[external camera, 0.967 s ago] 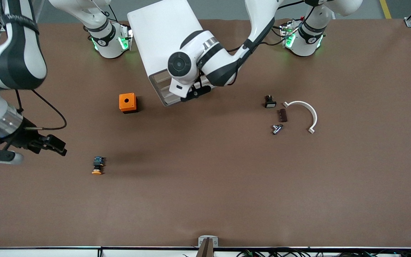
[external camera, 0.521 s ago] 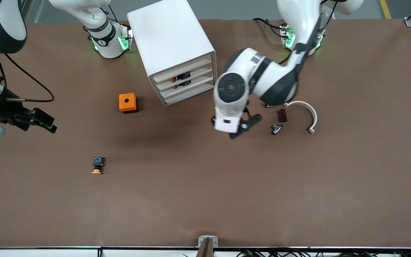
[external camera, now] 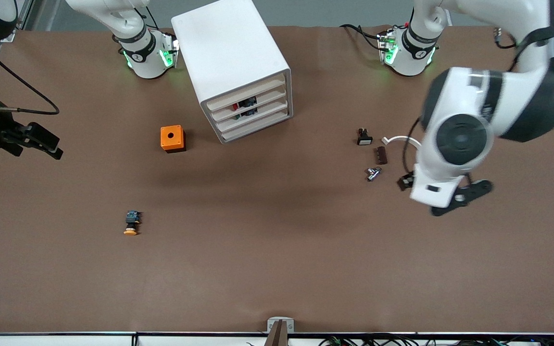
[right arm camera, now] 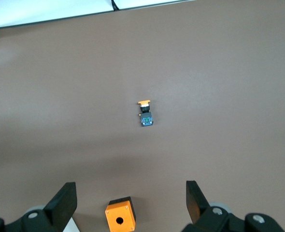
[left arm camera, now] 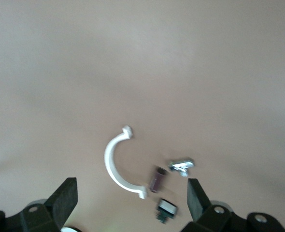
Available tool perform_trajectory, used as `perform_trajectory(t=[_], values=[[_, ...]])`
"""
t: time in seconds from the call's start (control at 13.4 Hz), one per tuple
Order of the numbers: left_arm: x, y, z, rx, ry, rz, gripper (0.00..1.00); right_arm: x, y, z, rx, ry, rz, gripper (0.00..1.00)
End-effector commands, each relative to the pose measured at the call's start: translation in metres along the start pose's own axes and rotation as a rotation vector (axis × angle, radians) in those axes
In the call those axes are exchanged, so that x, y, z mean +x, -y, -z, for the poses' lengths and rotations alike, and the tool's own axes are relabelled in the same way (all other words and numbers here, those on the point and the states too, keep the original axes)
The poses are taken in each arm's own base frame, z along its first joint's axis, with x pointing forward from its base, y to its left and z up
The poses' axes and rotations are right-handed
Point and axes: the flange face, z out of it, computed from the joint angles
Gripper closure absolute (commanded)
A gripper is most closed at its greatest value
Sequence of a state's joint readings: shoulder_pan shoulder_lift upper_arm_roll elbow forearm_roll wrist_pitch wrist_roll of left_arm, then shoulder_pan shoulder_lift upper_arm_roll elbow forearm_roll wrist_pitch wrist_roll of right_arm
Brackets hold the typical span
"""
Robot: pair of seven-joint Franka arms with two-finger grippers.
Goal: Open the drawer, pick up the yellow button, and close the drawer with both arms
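Note:
The white cabinet point(external camera: 231, 57) stands near the arms' bases, and its top drawer point(external camera: 267, 86) sits flush like the three below it. The button point(external camera: 132, 224), with an orange cap and black body, lies alone on the table nearer the front camera than the orange box; it also shows in the right wrist view point(right arm camera: 144, 112). My right gripper point(external camera: 46, 145) point(right arm camera: 129, 203) is open and empty, high over the right arm's end of the table. My left gripper point(external camera: 438, 190) point(left arm camera: 130, 200) is open and empty over the table by the small parts.
An orange square box with a round hole point(external camera: 172, 138) point(right arm camera: 120, 218) stands beside the cabinet. Toward the left arm's end lie a white curved clamp point(external camera: 414, 144) point(left arm camera: 116, 166), a black piece with a white face point(external camera: 363, 138), a brown piece point(external camera: 381, 155) and a metal piece point(external camera: 373, 173).
My left arm has swung from the cabinet's front out toward its own end of the table. My right gripper has risen away from the button. The button has not moved.

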State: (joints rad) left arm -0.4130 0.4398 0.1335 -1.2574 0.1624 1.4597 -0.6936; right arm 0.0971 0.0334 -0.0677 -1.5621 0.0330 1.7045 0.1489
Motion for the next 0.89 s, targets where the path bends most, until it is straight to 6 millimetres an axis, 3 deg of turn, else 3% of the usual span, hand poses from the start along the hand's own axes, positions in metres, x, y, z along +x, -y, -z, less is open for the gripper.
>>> perform_trajectory(t=[0.0,0.15,0.22,0.37,0.45,0.67,0.82], values=[[0.019,0.07,0.025,-0.03,-0.018,-0.004,0.0,-0.001,-0.001,0.011,-0.018,-0.007,-0.014,0.0],[0.027,0.11,0.042,-0.07,-0.038,-0.064,0.0,0.0,0.0,0.021,-0.015,-0.027,-0.012,0.0],[0.028,0.12,0.048,-0.089,-0.048,-0.084,0.0,0.001,-0.001,0.022,-0.016,-0.03,-0.01,0.0],[0.044,0.162,0.048,-0.187,-0.024,-0.126,0.0,0.003,-0.004,0.023,-0.015,-0.041,-0.018,0.0],[0.045,0.172,0.051,-0.202,-0.031,-0.135,0.0,0.001,-0.004,0.025,-0.015,-0.04,-0.018,0.0],[0.032,0.191,0.057,-0.233,-0.073,-0.169,0.0,0.001,-0.005,0.024,-0.014,-0.033,-0.023,0.0],[0.018,0.227,0.045,-0.265,-0.105,-0.191,0.0,0.001,-0.004,0.024,-0.013,-0.033,-0.021,0.0]])
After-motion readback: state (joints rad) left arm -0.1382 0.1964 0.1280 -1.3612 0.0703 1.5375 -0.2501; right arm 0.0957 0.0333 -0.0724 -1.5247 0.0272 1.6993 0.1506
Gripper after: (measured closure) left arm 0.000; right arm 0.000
